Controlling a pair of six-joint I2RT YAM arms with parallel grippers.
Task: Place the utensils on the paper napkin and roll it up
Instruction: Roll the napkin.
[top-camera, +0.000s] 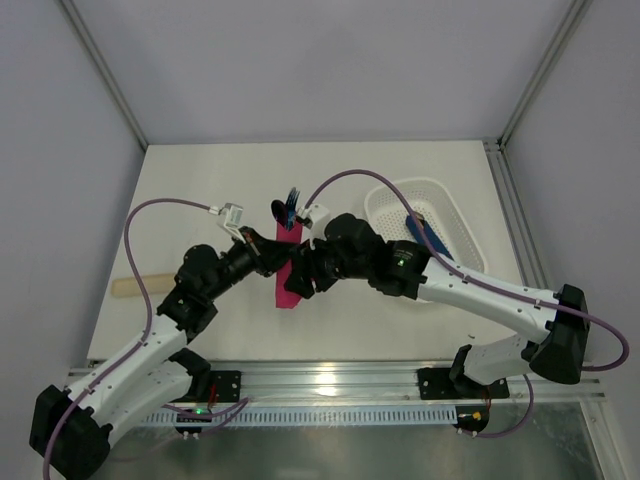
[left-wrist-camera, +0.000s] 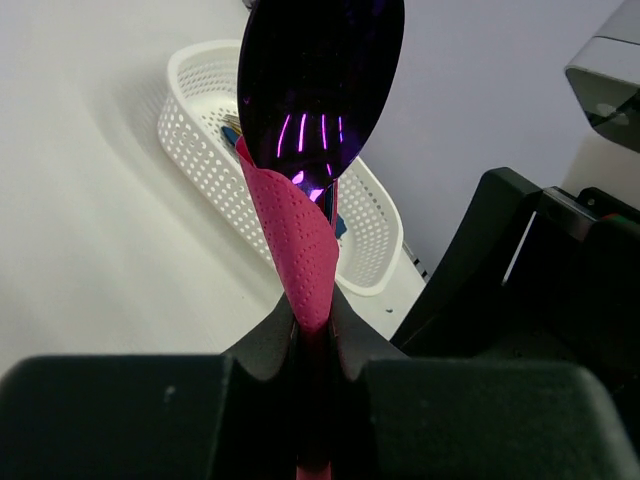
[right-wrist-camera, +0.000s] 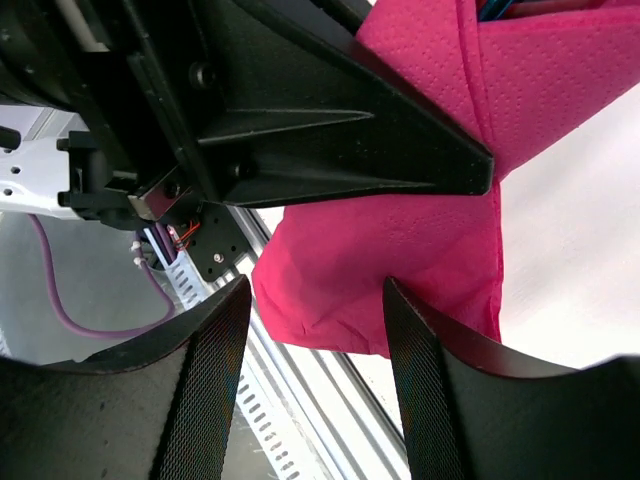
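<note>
The magenta paper napkin (top-camera: 287, 275) is folded into a long narrow bundle, held off the table at the centre. Dark purple utensils (top-camera: 284, 211) stick out of its far end, and a glossy spoon head (left-wrist-camera: 320, 80) fills the top of the left wrist view. My left gripper (top-camera: 270, 252) is shut on the wrapped napkin (left-wrist-camera: 298, 245), pinching it at the middle (left-wrist-camera: 312, 320). My right gripper (top-camera: 301, 278) comes in from the right. It stands open (right-wrist-camera: 315, 285), with the loose near end of the napkin (right-wrist-camera: 400, 250) hanging just beyond its fingers.
A white perforated basket (top-camera: 392, 200) stands at the right with a blue strip (top-camera: 428, 238) in it; the basket (left-wrist-camera: 200, 110) also shows behind the spoon. A pale beige stick (top-camera: 135, 285) lies at the left edge. A metal rail (top-camera: 330, 380) runs along the near edge.
</note>
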